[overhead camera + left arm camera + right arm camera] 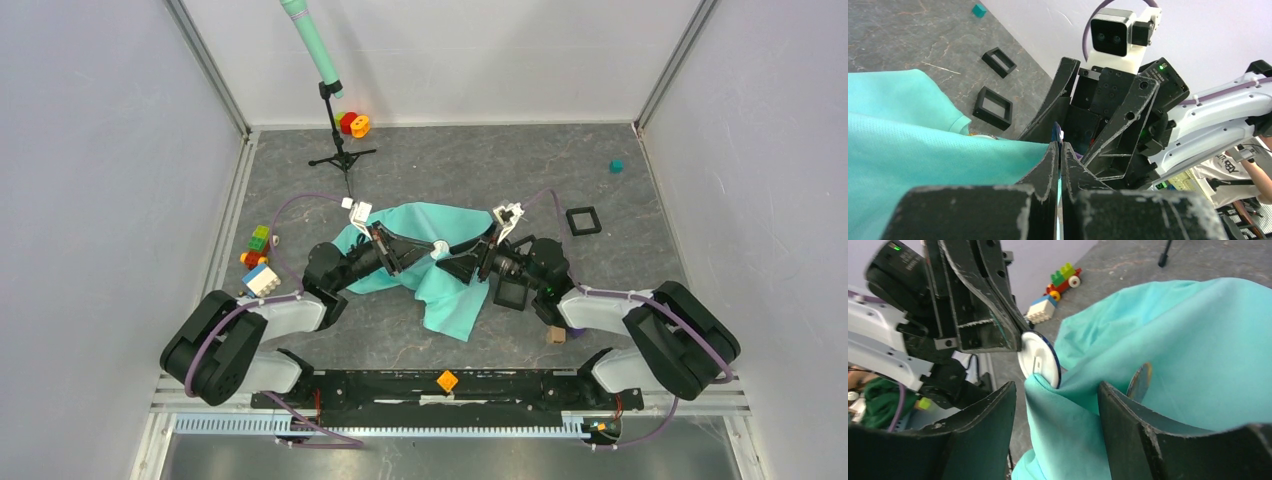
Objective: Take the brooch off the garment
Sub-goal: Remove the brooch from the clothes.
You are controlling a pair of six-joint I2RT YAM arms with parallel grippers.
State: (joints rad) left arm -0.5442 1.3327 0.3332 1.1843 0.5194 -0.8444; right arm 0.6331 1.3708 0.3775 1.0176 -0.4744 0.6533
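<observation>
Mid-frame in the overhead view, the brooch point(1038, 359), a white disc, is pinched by its edge in the closed left gripper point(1059, 150). The garment point(450, 305) below it is straddled by the open, unclamped right gripper point(1058, 395), seemingly so the cloth can be anchored.
</observation>
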